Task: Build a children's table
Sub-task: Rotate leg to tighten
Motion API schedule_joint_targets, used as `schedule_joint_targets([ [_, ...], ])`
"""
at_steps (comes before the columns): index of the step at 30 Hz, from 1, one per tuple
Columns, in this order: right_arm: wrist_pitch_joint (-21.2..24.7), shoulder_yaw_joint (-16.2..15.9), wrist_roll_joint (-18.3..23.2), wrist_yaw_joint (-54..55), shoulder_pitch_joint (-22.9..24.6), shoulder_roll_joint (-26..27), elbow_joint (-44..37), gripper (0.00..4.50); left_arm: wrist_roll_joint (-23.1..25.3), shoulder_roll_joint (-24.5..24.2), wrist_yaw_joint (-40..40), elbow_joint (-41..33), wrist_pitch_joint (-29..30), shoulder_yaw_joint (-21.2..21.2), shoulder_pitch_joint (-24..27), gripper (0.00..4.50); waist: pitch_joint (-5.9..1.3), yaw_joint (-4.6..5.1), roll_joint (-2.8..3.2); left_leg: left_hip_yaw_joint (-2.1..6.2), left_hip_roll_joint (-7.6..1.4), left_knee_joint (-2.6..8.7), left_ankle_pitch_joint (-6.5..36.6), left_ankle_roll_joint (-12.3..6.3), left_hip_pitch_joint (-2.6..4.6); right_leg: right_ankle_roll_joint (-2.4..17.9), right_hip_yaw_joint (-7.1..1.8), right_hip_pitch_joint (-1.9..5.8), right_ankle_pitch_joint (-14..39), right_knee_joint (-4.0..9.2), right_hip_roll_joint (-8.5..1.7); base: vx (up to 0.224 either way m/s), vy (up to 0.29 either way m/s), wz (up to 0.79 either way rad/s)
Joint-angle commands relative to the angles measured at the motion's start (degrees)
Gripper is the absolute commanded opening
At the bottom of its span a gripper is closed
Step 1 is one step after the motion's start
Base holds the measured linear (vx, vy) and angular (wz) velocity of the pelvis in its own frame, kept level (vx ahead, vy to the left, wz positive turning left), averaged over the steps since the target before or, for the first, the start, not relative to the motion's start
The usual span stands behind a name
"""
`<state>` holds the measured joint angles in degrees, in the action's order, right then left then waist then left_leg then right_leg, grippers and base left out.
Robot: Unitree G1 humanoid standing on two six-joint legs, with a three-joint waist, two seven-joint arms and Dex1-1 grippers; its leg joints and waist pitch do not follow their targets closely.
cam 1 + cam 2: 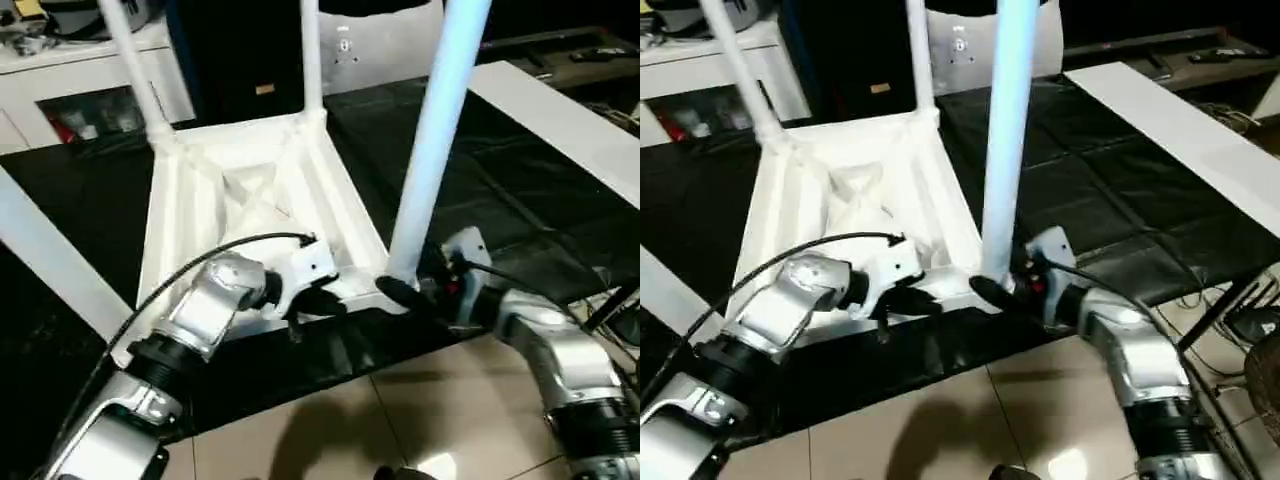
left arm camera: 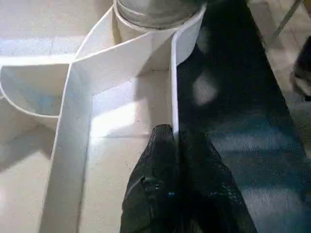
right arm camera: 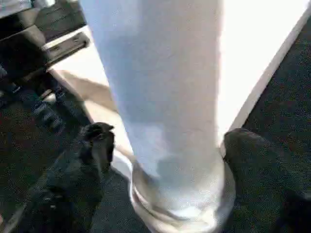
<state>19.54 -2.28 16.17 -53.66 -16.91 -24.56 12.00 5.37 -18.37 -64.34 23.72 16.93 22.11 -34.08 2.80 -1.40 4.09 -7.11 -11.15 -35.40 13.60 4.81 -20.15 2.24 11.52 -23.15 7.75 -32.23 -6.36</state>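
Tabletop (image 1: pixel 250 190) upside down, four legs (image 1: pixel 435 130) upright in corner sockets (image 3: pixel 182 206).

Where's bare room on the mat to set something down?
Free: black mat between the near leg and the white board. Crowded: near edge of the tabletop, where left gripper and right gripper work.

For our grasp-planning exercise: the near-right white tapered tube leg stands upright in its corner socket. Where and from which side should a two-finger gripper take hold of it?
Grip the white tapered tube leg low on its round shaft, just above the corner socket of the upturned white plastic tabletop. Come in level from the robot's near-right side, where the open right gripper already straddles it: the shaft is upright, so fingers should close across it horizontally.
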Motion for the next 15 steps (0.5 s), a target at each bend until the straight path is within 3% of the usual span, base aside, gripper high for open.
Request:
schedule_joint_targets([
  [1, -0.7, 0.3, 0.8, -2.1, 0.2, -0.8, -1.3, 4.29, 1.1, -1.3, -1.8, 0.9, -1.0, 1.4, -0.4, 0.00, -3.87, -0.39, -1.14, -0.49, -1.48, 4.02, 5.7, -6.14, -0.84, 3.4, -3.67, 4.35, 23.5, 4.55, -3.13, 0.000, 0.000, 0.00],
  [4, -2.8, 0.1, 0.0, -5.0, -0.1, -3.7, -0.4, 4.48, 1.5, -3.3, -5.7, 1.9, -4.8, 2.9, -0.7, 0.00, -4.01, -0.77, -1.07, -0.45, -1.41, 4.08, 6.4, -5.49, -0.80, 2.8, -3.68, 4.28, 23.9, 4.70, -3.15, 0.000, 0.000, 0.00],
  [9, -5.9, -1.9, 0.9, -13.7, -0.2, -7.2, -1.4, 4.48, 1.6, -5.4, -11.2, 2.1, -10.4, 5.6, -0.7, 0.00, -4.28, -1.28, -1.06, -0.34, -1.75, 3.99, 4.7, -7.07, -1.01, 4.5, -3.96, 4.41, 19.5, 3.79, -3.18, 0.000, 0.000, 0.00],
  [11, -4.9, -3.0, 2.9, -19.0, -0.6, -8.1, -1.7, 4.15, 1.4, -6.4, -14.4, 1.2, -12.8, 7.3, -0.4, 0.00, -4.40, -1.63, -1.02, -0.35, -1.93, 3.92, 3.7, -7.55, -0.93, 5.5, -4.04, 4.38, 18.0, 3.53, -3.20, 0.000, 0.000, 0.00],
  [13, -4.2, -3.8, 3.7, -21.4, -0.9, -8.4, -1.8, 4.12, 1.0, -6.7, -16.2, 0.5, -13.6, 8.0, -0.2, 0.00, -4.36, -2.12, -1.54, -0.49, -2.13, 3.98, 3.3, -7.89, -0.86, 6.0, -4.12, 4.31, 18.0, 3.48, -3.26, 0.000, 0.000, 0.00],
  [15, -3.7, -4.5, 4.2, -23.4, -1.3, -8.6, -1.8, 3.91, 0.7, -7.0, -17.8, -0.2, -14.5, 8.7, -0.1, 0.00, -4.43, -2.85, -1.31, -0.47, -2.37, 4.01, 2.8, -7.82, -0.70, 6.5, -4.24, 4.20, 17.6, 3.25, -3.29, 0.000, 0.000, 0.00],
])
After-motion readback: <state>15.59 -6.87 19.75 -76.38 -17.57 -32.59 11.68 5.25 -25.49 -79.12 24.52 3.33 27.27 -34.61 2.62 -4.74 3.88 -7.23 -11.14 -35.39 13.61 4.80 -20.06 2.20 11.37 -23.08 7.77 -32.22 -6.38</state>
